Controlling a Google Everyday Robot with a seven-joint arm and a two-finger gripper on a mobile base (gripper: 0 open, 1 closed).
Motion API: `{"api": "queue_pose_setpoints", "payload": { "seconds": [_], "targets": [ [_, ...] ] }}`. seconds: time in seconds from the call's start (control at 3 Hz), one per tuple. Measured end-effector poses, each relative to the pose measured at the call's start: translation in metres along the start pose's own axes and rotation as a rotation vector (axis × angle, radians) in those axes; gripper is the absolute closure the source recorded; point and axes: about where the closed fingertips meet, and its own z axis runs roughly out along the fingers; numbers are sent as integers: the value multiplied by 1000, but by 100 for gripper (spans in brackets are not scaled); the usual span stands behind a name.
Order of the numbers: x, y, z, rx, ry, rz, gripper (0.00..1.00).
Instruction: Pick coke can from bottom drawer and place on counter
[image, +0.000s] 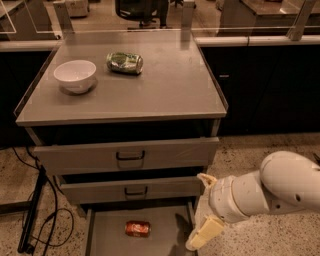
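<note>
The coke can (137, 228) lies on its side on the grey floor of the open bottom drawer (105, 235), near its middle. My gripper (204, 211) hangs at the end of the white arm, just right of the drawer's right wall and above it, a short way right of the can. One cream finger (205, 233) points down-left, the other (207, 179) sits higher by the middle drawer's corner; nothing is between them. The counter (170, 85) is the cabinet's flat grey top.
A white bowl (75, 76) and a green can (124, 63) lying on its side sit at the back left of the counter. The two upper drawers (127, 156) stick out slightly. Black cables (37, 215) trail on the speckled floor at left.
</note>
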Motion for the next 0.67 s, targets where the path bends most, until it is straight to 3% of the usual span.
{"api": "queue_pose_setpoints", "payload": {
  "seconds": [0.33,0.67],
  "targets": [
    [8,-12,52,32,-75,-9,0],
    [21,-32,105,66,-110,7,0]
  ]
}}
